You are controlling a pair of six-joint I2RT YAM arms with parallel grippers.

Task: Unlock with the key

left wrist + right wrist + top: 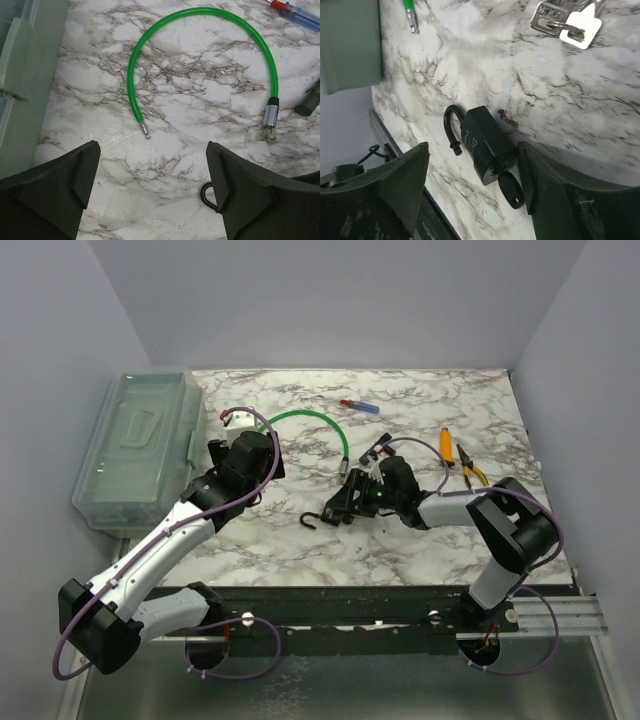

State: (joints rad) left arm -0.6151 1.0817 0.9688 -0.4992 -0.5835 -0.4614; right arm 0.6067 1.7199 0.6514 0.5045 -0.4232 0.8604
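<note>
1. Padlock (482,145) is lying flat on the marble worktop (290,550), right in front of the right arm, with its shackle (451,122) pointing over toward the left arm's side.
2. The key (512,192) is sitting in the keyway at the bottom of the lock body. Its black head is sticking out, which is the only part a finger can get at to turn it.
3. The right end effector (472,147) is straddling the lock with its jaws spread and is gripping nothing. One finger is sitting just beside the key head and the lock body, and I cannot tell whether it is touching them. The other is standing clear on the shackle side.
4. The free end of the shackle is showing outside the body, swung off to one side. To my eye the lock is looking sprung already, which would explain why the jaws are standing apart instead of pinching the key.
5. The left end effector (152,147) is hovering wide open and empty over bare marble, near the loose tip of a green cable (131,80). It seems to be leaving the right arm room to work.
6. A bunch of spare keys (565,22) is lying beyond the lock. A screwdriver (360,405), pliers (465,462) and a plastic box (140,445) are sitting well apart from the action, and none of them is playing any part.
</note>
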